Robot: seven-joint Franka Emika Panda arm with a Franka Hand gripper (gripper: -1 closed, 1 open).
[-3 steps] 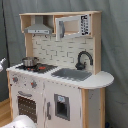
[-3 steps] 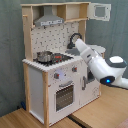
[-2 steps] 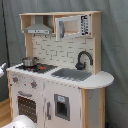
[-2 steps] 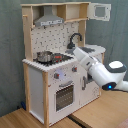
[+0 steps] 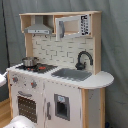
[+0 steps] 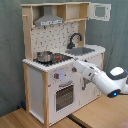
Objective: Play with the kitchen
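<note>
The kitchen (image 5: 60,95) is a white and light-wood toy set that shows in both exterior views. On its stove stands a small metal pot (image 5: 29,61), and the same pot (image 6: 44,56) sits left of the grey sink (image 6: 82,50) with its black faucet (image 6: 75,38). In the second exterior view my white arm reaches in from the right. Its gripper (image 6: 76,64) is in the air out in front of the counter, just above the knob panel and the oven door (image 6: 65,95). In the first exterior view only a white bit of the arm (image 5: 2,78) shows at the left edge.
A grey curtain hangs behind the kitchen. The hood (image 5: 39,29) and the microwave cabinet (image 5: 70,26) sit up top. The rounded counter end (image 5: 102,79) juts out beside the sink (image 5: 71,74). The kitchen stands on a wooden floor (image 6: 30,120).
In the second exterior view the arm has come almost straight down, in the air out in front of the counter.
</note>
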